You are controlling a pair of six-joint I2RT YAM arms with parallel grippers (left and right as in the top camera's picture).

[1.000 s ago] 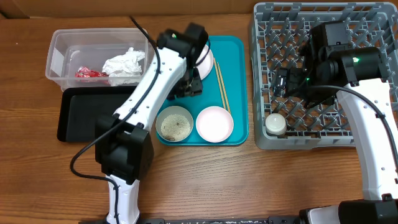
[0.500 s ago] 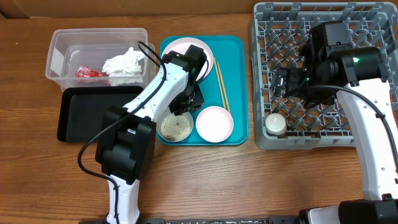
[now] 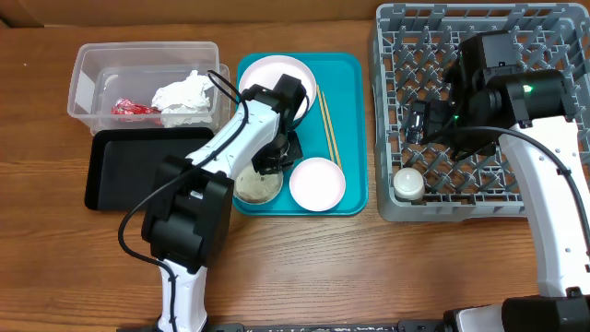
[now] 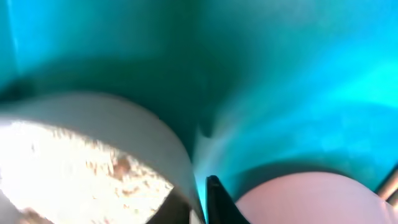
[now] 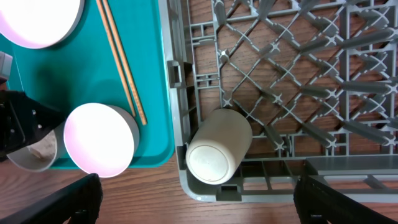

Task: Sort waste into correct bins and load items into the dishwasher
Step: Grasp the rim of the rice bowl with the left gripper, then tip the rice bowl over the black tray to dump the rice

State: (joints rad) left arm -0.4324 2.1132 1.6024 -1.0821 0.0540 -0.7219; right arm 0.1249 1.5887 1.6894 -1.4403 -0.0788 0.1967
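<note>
My left gripper (image 3: 274, 164) is low over the teal tray, its jaws straddling the right rim of the white bowl with rice-like scraps (image 3: 251, 189). In the left wrist view that bowl (image 4: 74, 155) has one finger inside and the other fingertip (image 4: 216, 202) outside, with a thin gap at the wall. The empty white bowl (image 3: 318, 183) sits beside it. The plate (image 3: 272, 78) and chopsticks (image 3: 329, 129) lie on the tray. The napkin (image 3: 184, 95) and wrapper (image 3: 134, 109) are in the clear tub (image 3: 92, 83). My right gripper (image 3: 419, 120) is open over the grey rack (image 3: 516, 194), above the cup (image 5: 217, 149).
The black tray (image 3: 129, 171) lies in front of the tub, left of the teal tray (image 3: 355, 111). The rack's left wall stands close to the teal tray's right edge. The cup (image 3: 408, 184) stands in the rack's near left corner.
My left gripper has moved from over the plate toward me and down onto the rim of the scrap bowl. The right arm has not moved.
</note>
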